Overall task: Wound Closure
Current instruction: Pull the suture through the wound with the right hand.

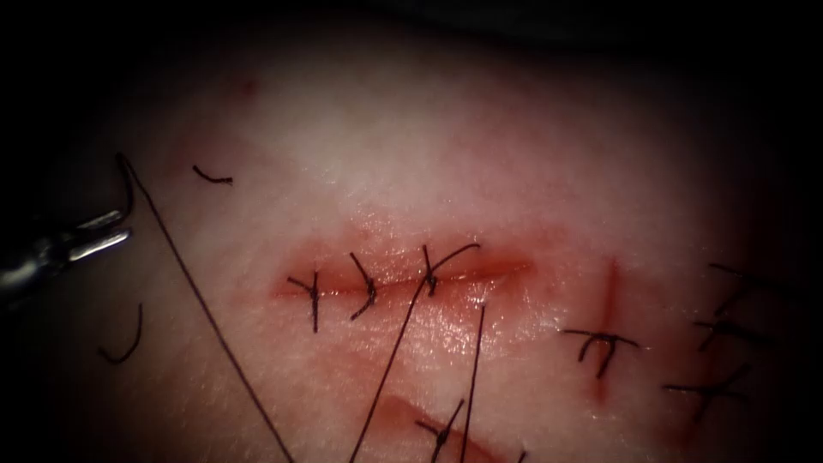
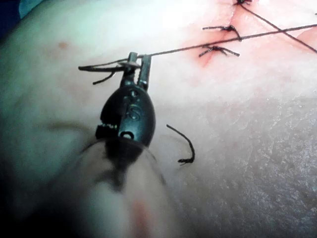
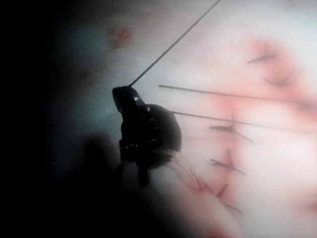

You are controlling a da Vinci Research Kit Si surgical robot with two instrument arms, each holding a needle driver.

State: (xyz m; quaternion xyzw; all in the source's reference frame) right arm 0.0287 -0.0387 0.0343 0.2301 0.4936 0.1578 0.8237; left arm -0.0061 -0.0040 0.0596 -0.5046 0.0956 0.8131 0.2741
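Although three knotted stitches [image 1: 370,287] already cross the left and middle of the cut [image 1: 403,279], its right end gapes unstitched, so by this showing closure is partly done. The left arm's tool [image 1: 101,233], far left of the cut, holds the curved needle [image 1: 127,184] near its tail, clear of the tissue [image 1: 480,154]. Thread [image 1: 206,309] trails from it (loose cut ends [image 1: 124,343] lie nearby). The right arm's tool [image 3: 126,96] has its jaws clamped on thread.

No text, label or number can be read except an S-like mark on the left arm's tool.
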